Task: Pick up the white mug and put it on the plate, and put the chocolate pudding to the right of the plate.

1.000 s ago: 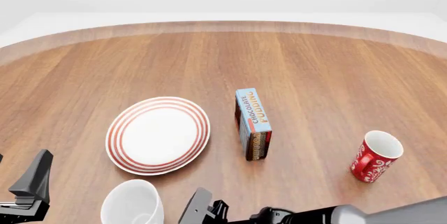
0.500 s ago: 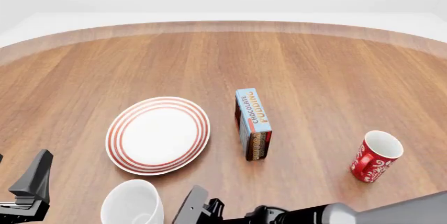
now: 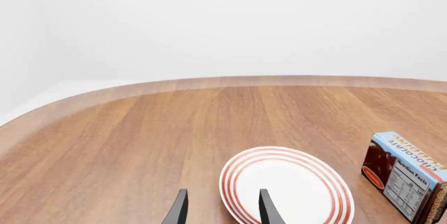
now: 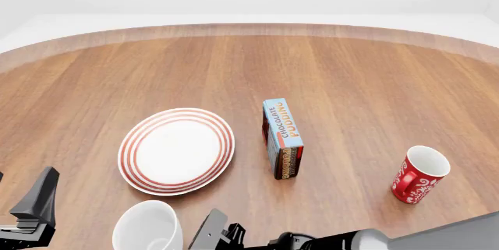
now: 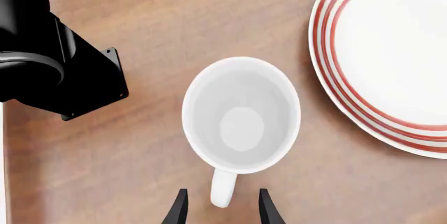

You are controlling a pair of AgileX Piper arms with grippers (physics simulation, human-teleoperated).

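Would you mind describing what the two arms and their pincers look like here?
Both pincers have thin, flat, matte black fingers tapering to points. The right pincer sits on an arm with a glossy black wrist and a light grey link behind. The left pincer looks the same; the right wrist view shows its blocky black housing. A black cable but no markings visible.

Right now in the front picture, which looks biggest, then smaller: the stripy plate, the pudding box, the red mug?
1. The plate looks the biggest.
2. The chocolate pudding box.
3. The red mug, close in size to the box and nearer the camera, so that order is unsure.
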